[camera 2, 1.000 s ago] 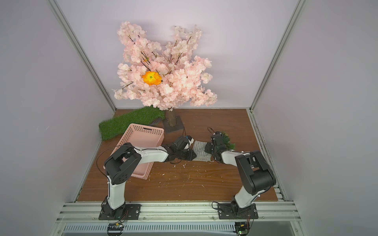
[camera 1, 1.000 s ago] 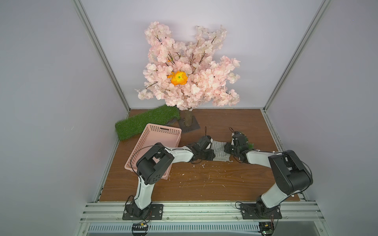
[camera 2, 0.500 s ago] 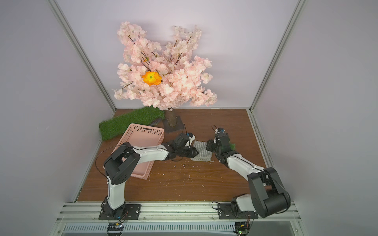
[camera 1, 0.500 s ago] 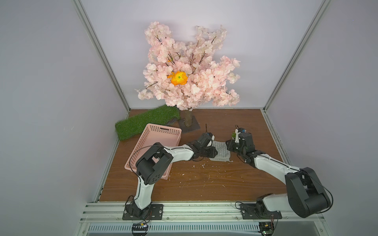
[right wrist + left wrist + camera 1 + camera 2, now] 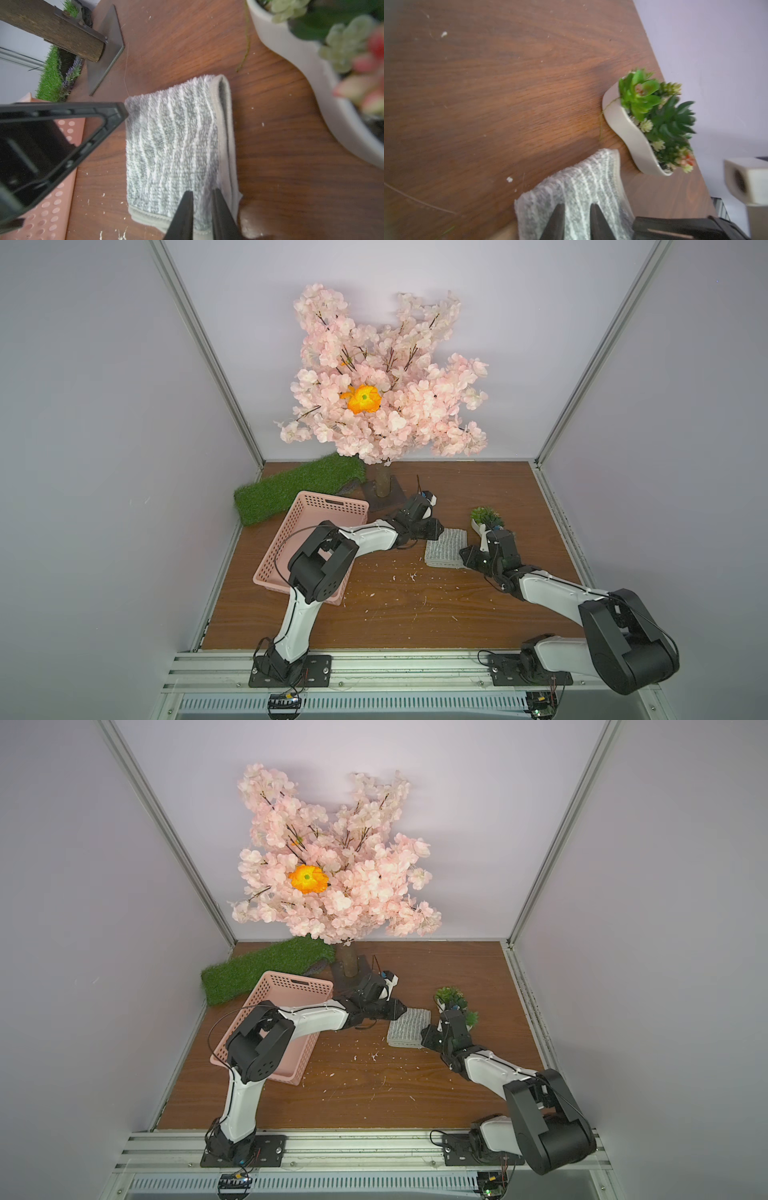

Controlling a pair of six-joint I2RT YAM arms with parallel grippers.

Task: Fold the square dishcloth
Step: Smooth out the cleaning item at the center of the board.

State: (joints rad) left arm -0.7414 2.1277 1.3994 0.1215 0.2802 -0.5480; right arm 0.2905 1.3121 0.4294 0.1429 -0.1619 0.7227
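Note:
The square dishcloth [image 5: 446,547] [image 5: 409,1027] lies folded and flat on the wooden table, grey with whitish stripes and its hemmed edges stacked on the right side [image 5: 225,124]. My left gripper [image 5: 439,529] [image 5: 577,207] sits at the cloth's far left corner. Its fingers stand a narrow gap apart, and striped cloth [image 5: 581,187] shows flat between them. My right gripper [image 5: 464,556] [image 5: 202,194] is over the near right corner, also with a narrow gap and cloth [image 5: 172,135] showing between the tips. Neither lifts any cloth.
A white pot of succulents [image 5: 484,518] [image 5: 623,128] [image 5: 311,72] stands close to the cloth's far right corner. The pink basket [image 5: 328,502] lies under the left arm. The blossom tree's trunk [image 5: 382,485] and the green grass mat [image 5: 291,489] are behind. White crumbs litter the table.
The right arm has stretched out low, and its gripper has come from the cloth's far right side to the near right corner. The left gripper has moved back and up to the far left corner. The cloth stays folded.

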